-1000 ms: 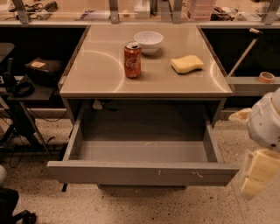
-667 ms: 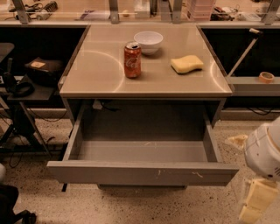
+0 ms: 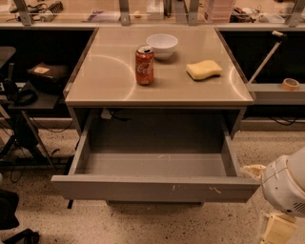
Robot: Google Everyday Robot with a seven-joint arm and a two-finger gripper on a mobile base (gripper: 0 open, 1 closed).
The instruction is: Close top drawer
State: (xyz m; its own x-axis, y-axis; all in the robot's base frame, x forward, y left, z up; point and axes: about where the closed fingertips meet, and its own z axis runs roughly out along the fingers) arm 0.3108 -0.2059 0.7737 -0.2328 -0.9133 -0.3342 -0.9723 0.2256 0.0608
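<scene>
Lower now, the gripper [image 3: 277,228] sits bottom-right beside the open top drawer [image 3: 157,188], apparently not touching; fully open.

A lab or workshop: a speckled floor, a metal table [image 3: 109,76] with its top drawer [image 3: 152,188] open, loose cables [image 3: 40,127] and a tape roll [image 3: 289,84] on side shelves. The robot's gripper [image 3: 276,228] sits low at the bottom right.

Speckled terrazzo floor [image 3: 143,224], warm dim light. Tan-topped table [image 3: 105,71] centre, dark bays either side. Black box [image 3: 47,76] on left shelf, tape roll [image 3: 289,84] on right ledge. Metal posts [image 3: 125,12] behind. Gripper [image 3: 278,228] low at bottom-right, over floor
</scene>
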